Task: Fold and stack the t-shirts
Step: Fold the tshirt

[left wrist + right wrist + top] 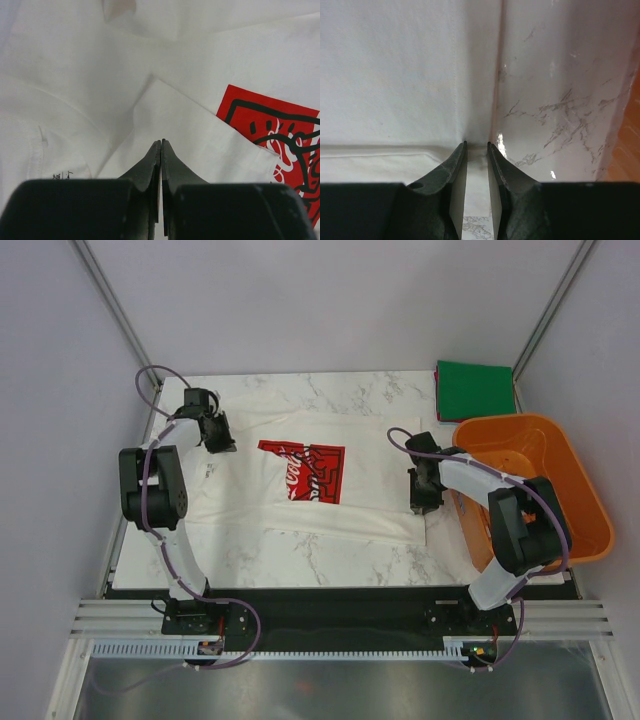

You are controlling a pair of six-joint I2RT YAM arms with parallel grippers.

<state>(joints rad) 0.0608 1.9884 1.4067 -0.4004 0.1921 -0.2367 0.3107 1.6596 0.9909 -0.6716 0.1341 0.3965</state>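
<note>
The white t-shirt (250,502) lies spread flat across the marble table, its red print (303,472) facing up. My left gripper (222,443) is low over the shirt's left side. In the left wrist view it (161,142) is shut, with no cloth showing between the tips. Just beyond them a folded white flap (190,130) lies over the edge of the red print (280,130). My right gripper (422,506) is down at the shirt's right edge. Its jaws (476,145) stand narrowly open over the corner of the cloth (395,75). The dark green t-shirt (475,390) rests folded square at the back right.
An orange basket (590,510) stands at the table's right edge, close beside my right arm. Bare marble (330,560) runs along the front below the shirt and shows right of the cloth (555,100). Grey walls enclose the table on both sides.
</note>
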